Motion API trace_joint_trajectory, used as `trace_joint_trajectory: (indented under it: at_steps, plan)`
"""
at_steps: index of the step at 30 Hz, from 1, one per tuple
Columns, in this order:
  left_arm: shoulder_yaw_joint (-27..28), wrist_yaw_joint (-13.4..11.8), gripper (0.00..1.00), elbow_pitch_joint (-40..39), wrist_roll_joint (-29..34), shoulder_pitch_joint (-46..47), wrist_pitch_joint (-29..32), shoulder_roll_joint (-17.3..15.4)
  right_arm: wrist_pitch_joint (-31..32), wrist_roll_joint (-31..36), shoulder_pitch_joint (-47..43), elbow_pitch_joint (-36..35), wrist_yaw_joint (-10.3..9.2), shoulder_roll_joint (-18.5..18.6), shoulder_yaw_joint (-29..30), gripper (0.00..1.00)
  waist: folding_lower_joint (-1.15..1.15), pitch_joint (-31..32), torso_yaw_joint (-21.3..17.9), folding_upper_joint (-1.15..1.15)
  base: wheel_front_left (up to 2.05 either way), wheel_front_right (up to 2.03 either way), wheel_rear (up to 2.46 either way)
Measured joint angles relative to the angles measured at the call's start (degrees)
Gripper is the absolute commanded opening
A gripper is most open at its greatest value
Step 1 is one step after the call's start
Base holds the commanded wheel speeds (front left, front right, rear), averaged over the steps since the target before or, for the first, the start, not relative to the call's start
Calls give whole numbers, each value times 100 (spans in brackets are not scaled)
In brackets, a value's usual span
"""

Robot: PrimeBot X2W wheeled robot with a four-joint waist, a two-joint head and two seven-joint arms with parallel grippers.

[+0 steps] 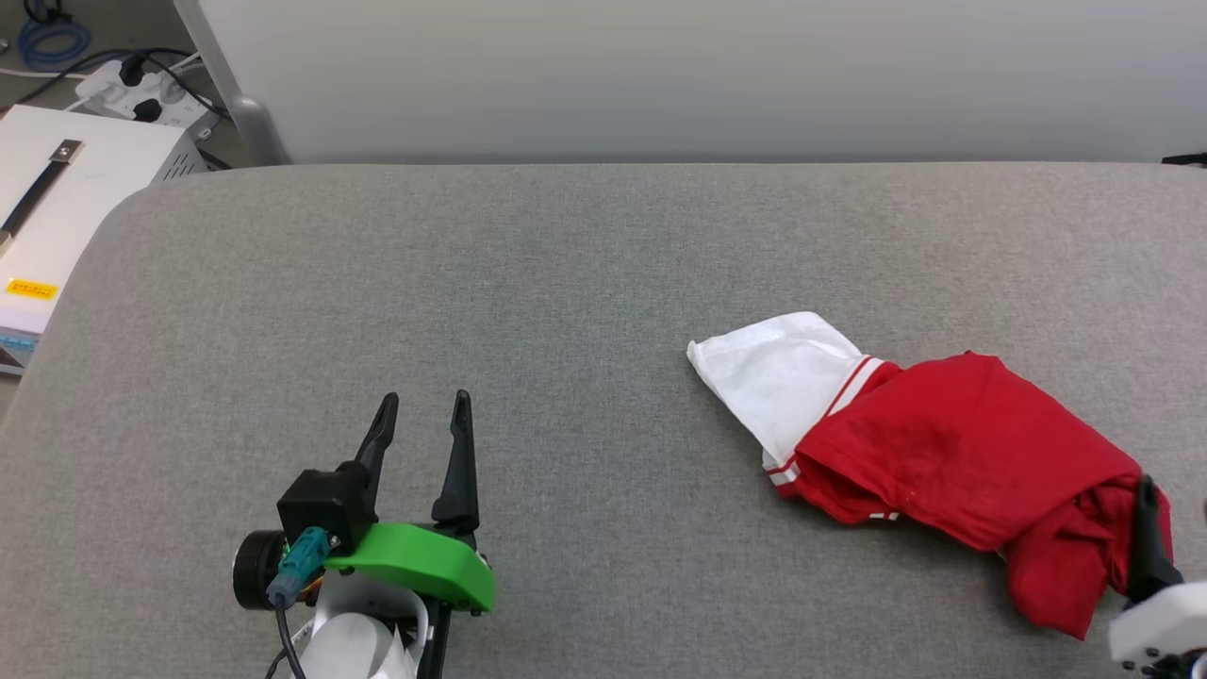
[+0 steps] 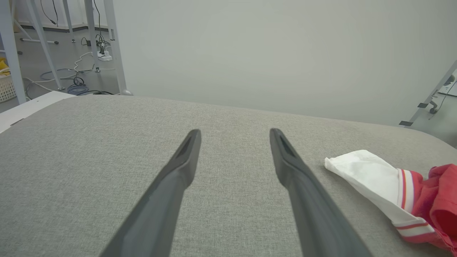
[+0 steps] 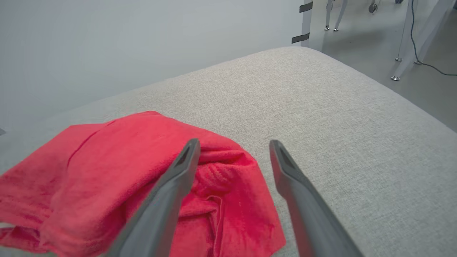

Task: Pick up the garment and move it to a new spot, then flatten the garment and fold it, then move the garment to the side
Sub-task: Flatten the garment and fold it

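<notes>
The garment (image 1: 952, 453) lies crumpled on the right of the grey table (image 1: 566, 283), red body bunched up, one white sleeve (image 1: 783, 377) with striped trim stretched to the left. Its print is hidden. My left gripper (image 1: 424, 410) stands open at the lower left over bare fabric, well left of the garment (image 2: 410, 200). My right gripper (image 3: 234, 144) is open just above the garment's (image 3: 107, 164) near right end, one finger over the red folds, the other over bare table. In the head view a dark right fingertip (image 1: 1147, 528) shows against the red cloth at the frame's right edge.
A white box (image 1: 66, 198) with a power strip (image 1: 141, 94) sits off the table's left. A pale wall panel (image 1: 698, 75) runs behind the table. Metal legs and cables (image 2: 71, 53) stand on the floor at left; the table's right edge (image 3: 410, 103) drops to floor.
</notes>
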State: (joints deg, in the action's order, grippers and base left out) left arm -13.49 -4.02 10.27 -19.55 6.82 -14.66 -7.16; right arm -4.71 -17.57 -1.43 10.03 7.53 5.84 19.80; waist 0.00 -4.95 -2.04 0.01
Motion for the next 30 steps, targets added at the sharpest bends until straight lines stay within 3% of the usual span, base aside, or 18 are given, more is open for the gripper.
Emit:
trace_joint_trajectory:
  at_steps: [6,13,19,25,26,27,28,30]
  plan:
    - [-30,0,100,3,-1,-1,-1,1,1109,87,-34,-711,0,372,-1049,100,0,1,5,0,0,0,0]
    - [-69,0,100,25,-3,3,0,0,2706,79,-83,-1451,0,1259,-2419,100,0,-80,113,0,0,0,0]
    - [-75,-1,100,41,-15,14,0,15,3156,146,-18,-1527,0,1715,-3029,100,0,-209,206,0,0,0,0]
    - [-76,-1,100,45,-15,40,0,38,3221,257,366,-1103,1,1948,-3277,100,0,-383,275,0,0,0,0]
    - [-75,-1,100,46,-15,44,0,43,3220,272,419,-1046,1,1968,-3311,76,0,-407,281,0,0,0,0]
    - [-71,-1,100,46,-15,52,0,49,3218,271,478,-985,1,1976,-3344,42,0,-434,288,0,0,0,0]
    - [-68,-1,100,47,-15,66,0,57,3208,271,537,-925,1,1975,-3362,0,0,-457,293,0,0,0,0]
    - [-58,-1,100,48,-15,97,0,77,3163,274,633,-825,1,1980,-3390,0,0,-489,298,0,0,0,0]
